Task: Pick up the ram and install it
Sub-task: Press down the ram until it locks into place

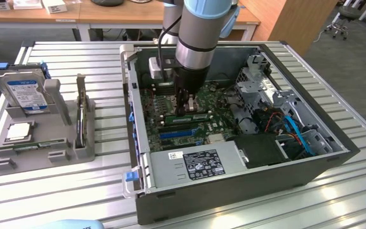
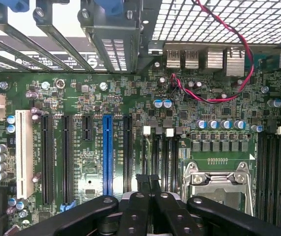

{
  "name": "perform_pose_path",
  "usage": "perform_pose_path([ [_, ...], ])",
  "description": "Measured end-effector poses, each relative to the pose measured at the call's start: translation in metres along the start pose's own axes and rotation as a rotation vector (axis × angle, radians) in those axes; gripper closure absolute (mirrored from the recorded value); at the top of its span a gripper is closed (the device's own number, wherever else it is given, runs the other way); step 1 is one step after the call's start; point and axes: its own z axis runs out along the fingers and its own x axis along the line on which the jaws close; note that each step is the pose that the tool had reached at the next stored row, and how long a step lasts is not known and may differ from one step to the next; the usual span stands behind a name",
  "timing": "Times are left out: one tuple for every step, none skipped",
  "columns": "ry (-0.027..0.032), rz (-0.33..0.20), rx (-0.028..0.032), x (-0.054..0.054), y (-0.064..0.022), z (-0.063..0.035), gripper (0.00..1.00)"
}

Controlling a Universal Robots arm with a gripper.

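Observation:
My gripper (image 1: 183, 110) reaches down into the open computer case (image 1: 234, 191), over the motherboard. Its fingers are shut. Their tips rest on the top edge of the ram (image 1: 197, 116), a long green stick with white stickers standing in a memory slot. In the wrist view the shut gripper (image 2: 148, 181) sits over the black memory slots (image 2: 172, 157) beside the silver processor socket (image 2: 219, 184). Nothing is clamped between the fingers. The stick itself is hard to make out there, edge-on under the tips.
A grey holder tray (image 1: 53, 125) at the exterior view's left carries a hard drive (image 1: 23, 90), a square silver processor (image 1: 19, 131) and a thin green strip (image 1: 40, 144). Inside the case are the power supply (image 1: 192, 164), a metal drive cage (image 1: 266, 81) and blue cables (image 1: 297, 133).

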Motion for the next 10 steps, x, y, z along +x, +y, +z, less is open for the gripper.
perform_pose_path([
  [0.0001, 0.0, 0.0, 0.0, 0.0, 0.0005, 0.9],
  [0.0004, 0.0, -0.0002, 0.0001, 0.0, 0.001, 0.9],
  [0.0004, 0.0, -0.0001, 0.0001, 0.0, 0.0017, 0.9],
  [0.0003, 0.0, -0.0001, 0.0001, 0.0, 0.0024, 0.9],
  [0.0005, 0.0, -0.0001, 0.0002, 0.0, 0.0024, 0.9],
  [0.0005, 0.0, -0.0001, 0.0002, 0.0, 0.0024, 0.9],
  [0.0006, 0.0, -0.0002, 0.0002, 0.0, 0.0024, 0.9],
  [0.0006, 0.0, -0.0002, 0.0002, 0.0, 0.0024, 0.9],
  [0.0006, 0.0, -0.0002, 0.0002, 0.0, 0.0025, 0.9],
  [0.0003, 0.0, -0.0001, 0.0001, -0.0001, 0.0028, 0.9],
])
